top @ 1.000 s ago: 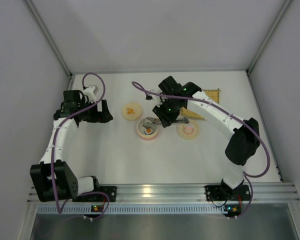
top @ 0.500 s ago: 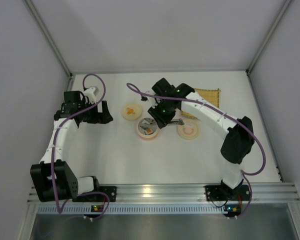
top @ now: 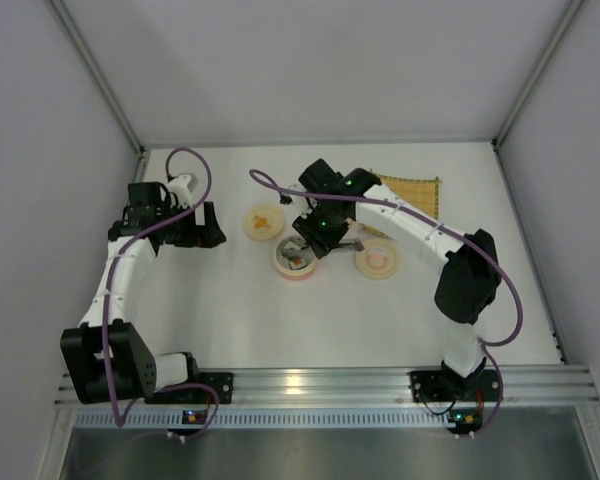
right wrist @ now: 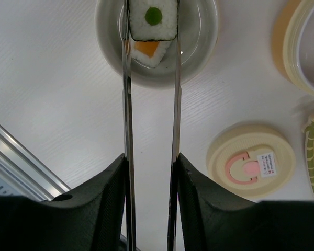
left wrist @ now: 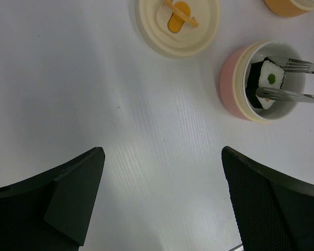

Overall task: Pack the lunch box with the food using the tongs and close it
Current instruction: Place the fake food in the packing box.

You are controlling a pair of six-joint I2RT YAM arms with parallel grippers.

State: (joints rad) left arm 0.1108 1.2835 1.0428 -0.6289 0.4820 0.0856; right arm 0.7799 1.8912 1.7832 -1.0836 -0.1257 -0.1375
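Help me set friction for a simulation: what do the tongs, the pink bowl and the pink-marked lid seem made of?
The tongs: metal, probably polished steel; thin silvery arms with bright reflections. The pink bowl: likely moulded plastic; smooth cream inside showing glossy highlights. The pink-marked lid: apparently matte cream plastic, bearing a white sticker, with a moulded handle.

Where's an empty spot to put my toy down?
Bare table stretches from the pink-rimmed bowl to the near rail, and behind the orange-print lid. Crowded: around the bowl, pink-print lid, tongs and right hand.
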